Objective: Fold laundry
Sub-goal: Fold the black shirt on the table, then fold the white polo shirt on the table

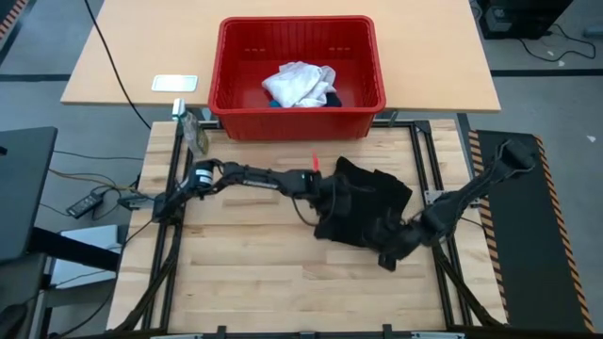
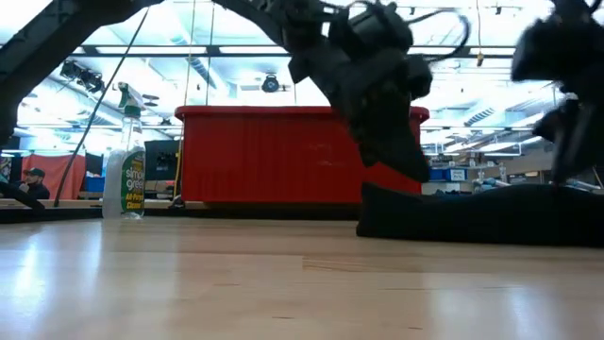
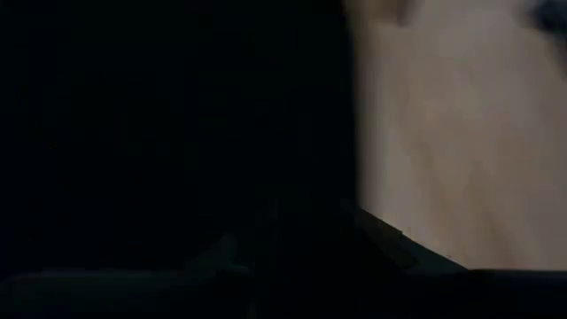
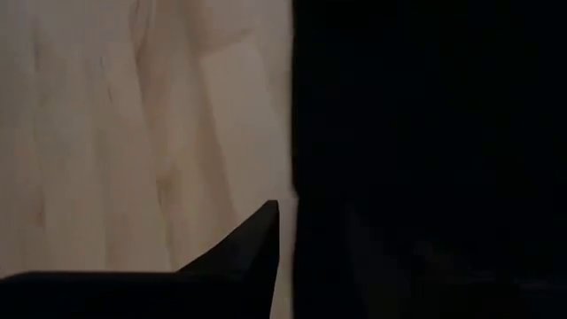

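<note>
My left claw (image 1: 332, 193) is down at the left edge of the black shirt (image 1: 372, 202), and my right claw (image 1: 394, 252) is at its near right corner. Both are partly open and dark against dark cloth, so I cannot tell whether either one already has a fold between its fingers. The wrist views do not help; each shows mostly black cloth beside pale wood.

The shirt lies crumpled in a low heap on the desk (image 1: 254, 273), toward the right half, in front of the red basket (image 1: 236, 118). In the low view it looks like a flat dark mound that touches the wood. I judge it is soft and light, with no stiffness: it will hang and fold on itself as soon as it is lifted, and a thin layer can slip out of a weak pinch. I would take it at an edge or a seam, such as a hem or shoulder, one corner for each claw, well apart, so it opens when it is pulled.

The white garment (image 1: 297, 83) is bundled inside the basket, with a small blue piece (image 1: 273, 104) just under its edge. Both wait there, also limp and easy to catch together by mistake.

A spray bottle (image 1: 195, 135) stands at the far left corner of the desk, well apart from the cloth.
</note>
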Motion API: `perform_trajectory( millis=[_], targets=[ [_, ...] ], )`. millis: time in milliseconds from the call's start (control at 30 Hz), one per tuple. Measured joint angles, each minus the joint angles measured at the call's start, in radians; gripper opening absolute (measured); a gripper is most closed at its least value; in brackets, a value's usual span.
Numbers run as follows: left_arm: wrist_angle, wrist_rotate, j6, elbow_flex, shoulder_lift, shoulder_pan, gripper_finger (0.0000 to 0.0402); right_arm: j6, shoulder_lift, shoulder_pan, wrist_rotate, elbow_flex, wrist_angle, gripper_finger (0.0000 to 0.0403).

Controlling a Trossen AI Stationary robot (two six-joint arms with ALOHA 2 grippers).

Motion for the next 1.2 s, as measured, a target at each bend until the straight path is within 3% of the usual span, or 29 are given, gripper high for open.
perform_trajectory(
  millis=[100,300,467,633,767,867,1033,1133,1200],
  targets=[
    [-0.025,-0.059,-0.028,-0.017,0.0,0.028,0.0114,0.062,0.089,0.031,0.007,0.0,-0.064,0.0131],
    [-0.064,-0.055,-0.032,-0.017,0.001,0.038,0.0114,0.23,0.168,0.082,-0.019,0.003,-0.231,0.013],
    [-0.043,-0.055,-0.044,-0.017,0.001,0.008,0.0114,0.318,0.114,0.146,-0.007,0.0,-0.292,0.013],
    [-0.034,-0.084,-0.226,-0.008,-0.021,0.005,0.0114,0.456,0.037,0.204,-0.007,-0.001,-0.407,0.0129],
    [-0.01,-0.089,-0.328,-0.007,-0.095,0.02,0.0114,0.487,-0.043,0.242,0.039,0.016,-0.395,0.013],
    [0.004,-0.124,-0.331,-0.007,-0.192,0.024,0.0114,0.479,-0.109,0.255,0.129,0.05,-0.389,0.013],
    [-0.04,-0.381,-0.412,-0.004,-0.359,0.06,0.0114,0.399,-0.21,0.235,0.461,0.085,-0.351,0.0129],
    [-0.077,-0.41,-0.476,-0.004,-0.433,0.123,0.0114,0.252,-0.256,0.182,0.678,0.085,-0.283,0.0129],
    [-0.105,-0.421,-0.49,-0.004,-0.466,0.167,0.0114,0.1,-0.279,0.128,0.738,0.085,-0.208,0.0129]
  ],
)
